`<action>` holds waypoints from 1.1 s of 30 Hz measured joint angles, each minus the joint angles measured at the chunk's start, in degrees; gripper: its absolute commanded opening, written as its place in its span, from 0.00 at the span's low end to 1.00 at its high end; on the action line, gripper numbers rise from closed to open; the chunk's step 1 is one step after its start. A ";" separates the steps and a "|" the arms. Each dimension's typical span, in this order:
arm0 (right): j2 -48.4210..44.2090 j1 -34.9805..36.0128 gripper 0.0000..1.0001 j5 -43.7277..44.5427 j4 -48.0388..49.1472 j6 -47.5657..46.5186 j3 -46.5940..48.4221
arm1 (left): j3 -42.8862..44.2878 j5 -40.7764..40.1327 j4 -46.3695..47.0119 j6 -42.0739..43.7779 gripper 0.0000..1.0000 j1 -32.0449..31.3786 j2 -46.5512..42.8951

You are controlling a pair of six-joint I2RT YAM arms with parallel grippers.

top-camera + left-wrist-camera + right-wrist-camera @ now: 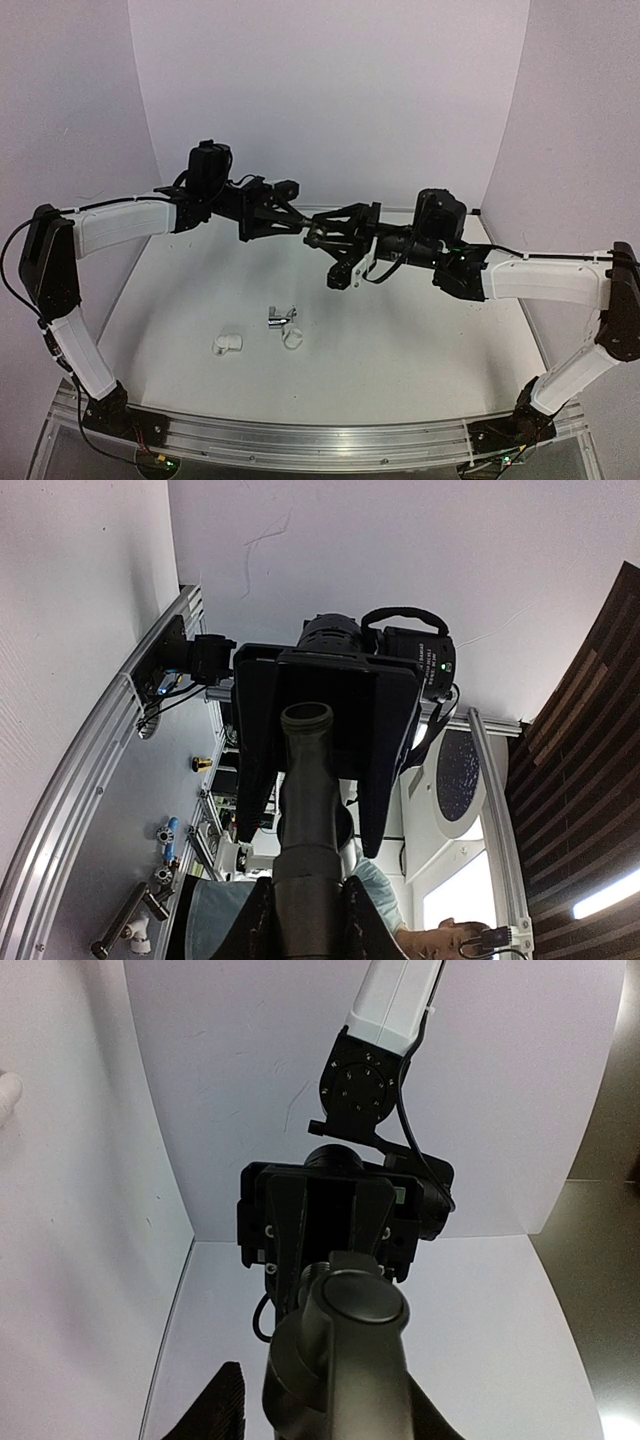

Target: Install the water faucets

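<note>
Both arms meet in mid-air above the table. My left gripper (304, 228) (308, 925) is shut on the matte black faucet (314, 236) (305, 810), both fingers pressed to its body, its open tube end pointing at the right gripper. My right gripper (324, 242) (330, 1415) stands around the faucet's other end (345, 1350), jaws open: the ribbed left finger (225, 1405) is apart from it. The chrome faucet (281, 317) lies on the table below, untouched.
A white elbow fitting (227, 343) and a small white ring (293, 338) lie on the table next to the chrome faucet. White walls enclose the table at the back and both sides. An aluminium rail (300, 440) runs along the near edge.
</note>
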 measured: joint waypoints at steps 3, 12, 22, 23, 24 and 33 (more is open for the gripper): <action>0.32 0.00 0.40 -0.20 0.00 -0.02 0.04 | 0.12 0.39 -1.43 1.23 0.00 0.00 0.47; 0.73 -0.01 0.07 -0.24 -0.05 0.86 0.44 | 1.54 0.81 -5.95 6.44 0.05 0.01 0.49; 0.71 -0.04 0.00 0.73 -0.49 2.72 0.48 | 3.34 -1.90 -15.46 15.98 0.93 0.54 0.14; 0.65 0.00 0.00 1.01 -0.49 3.07 0.36 | 3.79 -3.35 -18.56 18.23 0.98 0.95 -0.20; 0.46 0.00 0.00 1.34 -0.47 3.53 0.05 | 4.36 -5.04 -22.01 20.81 0.99 1.49 -0.62; -6.50 0.00 0.00 6.04 -0.79 10.11 -6.84 | 8.54 -35.35 -52.13 46.41 1.00 4.70 -11.09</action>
